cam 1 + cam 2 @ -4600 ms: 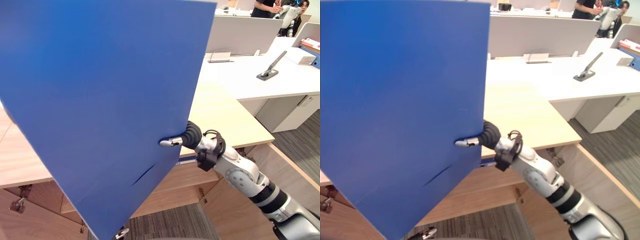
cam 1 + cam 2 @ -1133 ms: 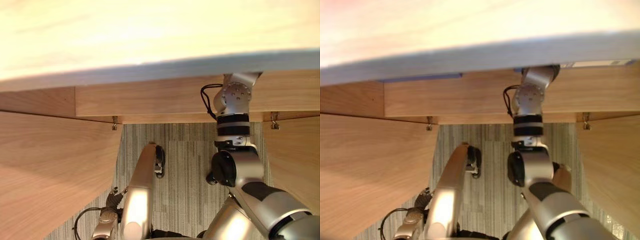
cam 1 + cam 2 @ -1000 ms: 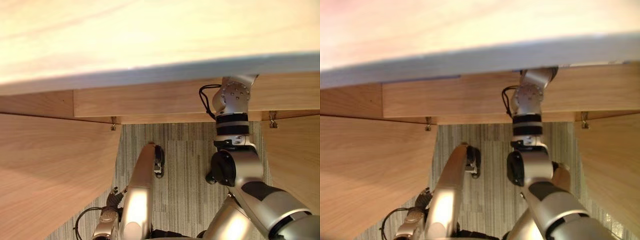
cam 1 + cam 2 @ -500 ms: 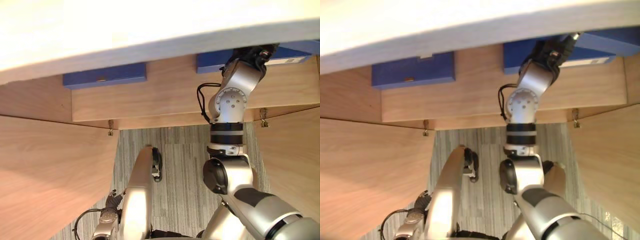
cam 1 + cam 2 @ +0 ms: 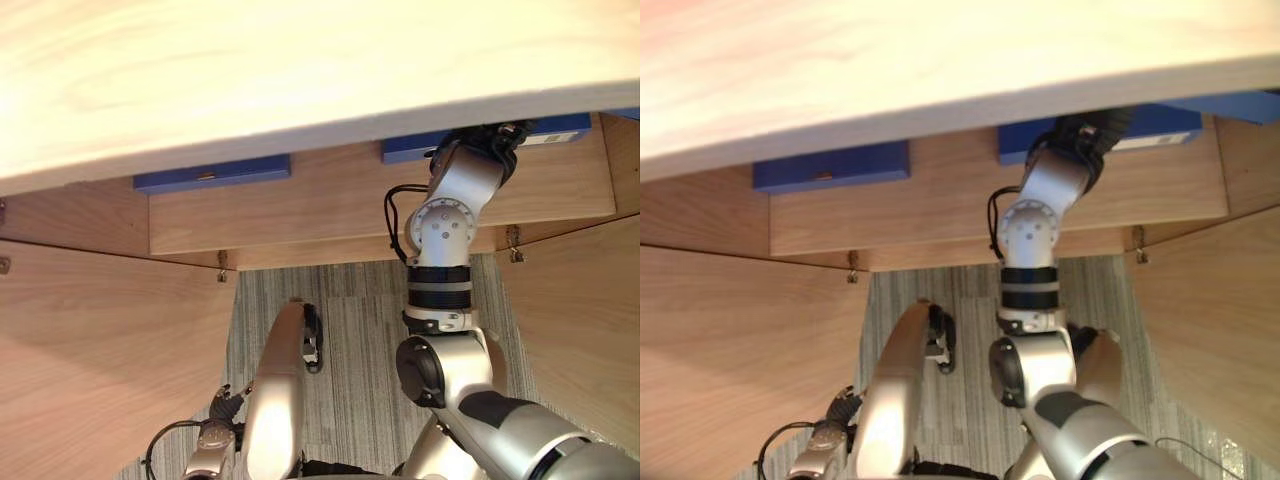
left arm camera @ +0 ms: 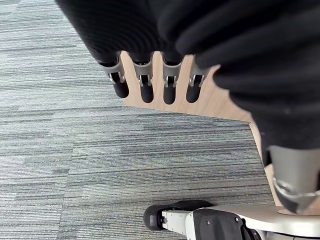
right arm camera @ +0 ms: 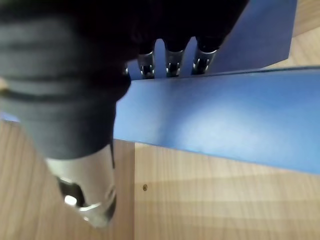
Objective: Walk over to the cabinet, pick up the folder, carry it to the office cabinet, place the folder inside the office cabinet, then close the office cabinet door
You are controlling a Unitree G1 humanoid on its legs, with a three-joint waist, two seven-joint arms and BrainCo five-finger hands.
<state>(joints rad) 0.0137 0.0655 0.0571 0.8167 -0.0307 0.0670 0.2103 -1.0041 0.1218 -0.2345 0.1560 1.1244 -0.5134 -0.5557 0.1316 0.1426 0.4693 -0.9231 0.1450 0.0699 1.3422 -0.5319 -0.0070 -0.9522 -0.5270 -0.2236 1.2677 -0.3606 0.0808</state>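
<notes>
Wood fills the far part of what we see from the head: the pale cabinet top runs from left to right, and under its near edge a wooden shelf of the office cabinet shows. The right arm reaches up and away from us into that opening, and the right hand sits under the top's edge, right of centre. The folder, blue, lies on the shelf, showing on both sides of that hand, and touches it, with most of it hidden under the top. In the right wrist view the folder's blue face crosses in front of the fingertips and covers them. We cannot tell whether the hand has hold of the folder or merely rests against it.

A second blue folder lies on the same shelf well to the left, apart from the first.

Both cabinet doors stand open, the left door and the right door swung toward us. Grey striped carpet shows between them.

The left hand hangs low on the near left over the carpet, beside the left door. It is relaxed, its fingers straight, and it is empty.
</notes>
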